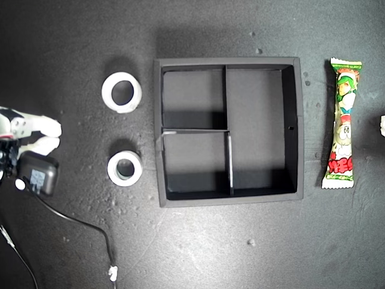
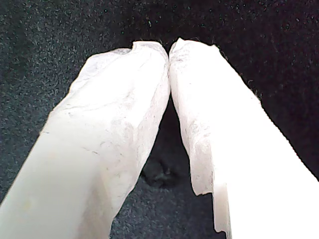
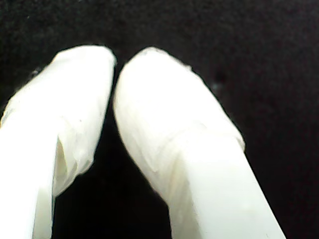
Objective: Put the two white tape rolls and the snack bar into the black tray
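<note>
In the exterior view nothing is in the black tray [image 1: 299,129] yet, so the step in hand is, I judge, a first pick: open the jaws, come down over a roll's wall and lift straight. An arm's gripper [image 1: 49,135] sits at this view's left edge; which arm it is I cannot tell. The larger white tape roll [image 1: 121,92] and the smaller white tape roll [image 1: 125,168] lie near it, the tray beyond them, the snack bar [image 1: 341,124] beyond the tray. In the first wrist view my first gripper [image 2: 168,50] is closed, tips touching, empty over bare bench. In the second wrist view my second gripper [image 3: 115,63] is nearly closed, empty; no task thing shows.
</note>
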### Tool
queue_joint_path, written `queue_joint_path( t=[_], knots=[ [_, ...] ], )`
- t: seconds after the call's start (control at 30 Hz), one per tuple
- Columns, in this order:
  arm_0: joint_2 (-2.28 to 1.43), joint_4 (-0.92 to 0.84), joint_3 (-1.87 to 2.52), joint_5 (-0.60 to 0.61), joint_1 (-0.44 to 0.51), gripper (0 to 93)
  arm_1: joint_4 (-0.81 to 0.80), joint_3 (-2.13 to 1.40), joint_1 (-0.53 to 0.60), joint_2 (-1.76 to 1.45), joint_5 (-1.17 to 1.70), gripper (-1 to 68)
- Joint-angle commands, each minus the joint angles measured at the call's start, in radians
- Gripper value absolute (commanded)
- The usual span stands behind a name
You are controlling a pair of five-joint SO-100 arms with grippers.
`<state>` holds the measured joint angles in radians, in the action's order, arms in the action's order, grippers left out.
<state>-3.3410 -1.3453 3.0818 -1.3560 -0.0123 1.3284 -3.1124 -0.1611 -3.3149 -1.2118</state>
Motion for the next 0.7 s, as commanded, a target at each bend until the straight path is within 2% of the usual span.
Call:
queue_joint_path(
  t=[0.0,0.23,0.67],
  knots=[
    [-0.048,0.006,0.057,-0.017,-0.014,0.2,0.003,-0.012,-0.015,0.006,-0.026,0.2],
    [-0.048,0.006,0.057,-0.002,-0.012,0.2,0.005,-0.012,-0.051,0.006,-0.037,0.2],
    [-0.048,-0.002,0.057,-0.002,-0.025,0.2,0.015,-0.012,-0.035,0.006,-0.147,-0.1]
  ],
)
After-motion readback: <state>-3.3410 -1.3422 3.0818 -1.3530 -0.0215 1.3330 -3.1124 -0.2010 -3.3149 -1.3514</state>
